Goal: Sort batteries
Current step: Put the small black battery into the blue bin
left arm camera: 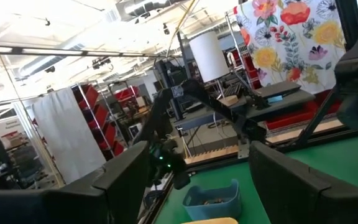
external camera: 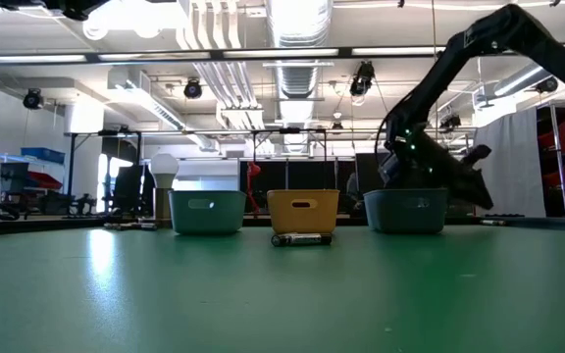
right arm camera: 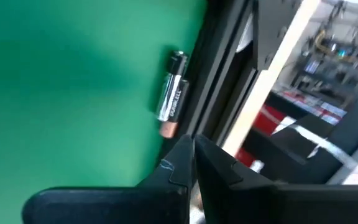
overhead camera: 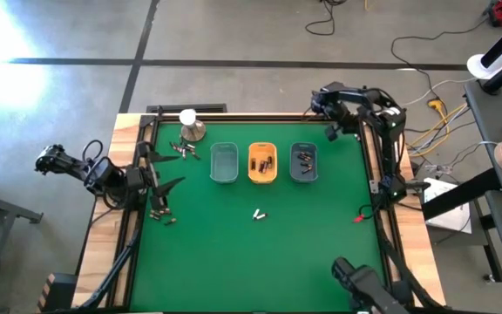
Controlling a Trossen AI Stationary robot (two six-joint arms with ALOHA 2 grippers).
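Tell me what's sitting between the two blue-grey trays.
The orange tray, holding a few batteries, sits between the two blue-grey trays, seen from above.

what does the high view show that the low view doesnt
Only the high view shows the batteries inside the orange and right-hand trays, and the open left tool over the green mat's left edge.

Only the low view shows the room's ceiling pipes and lamps behind the table.

Both share the three small plastic trays, two blue-grey and one orange, the loose batteries lying in front of the orange tray, and the green table mat.
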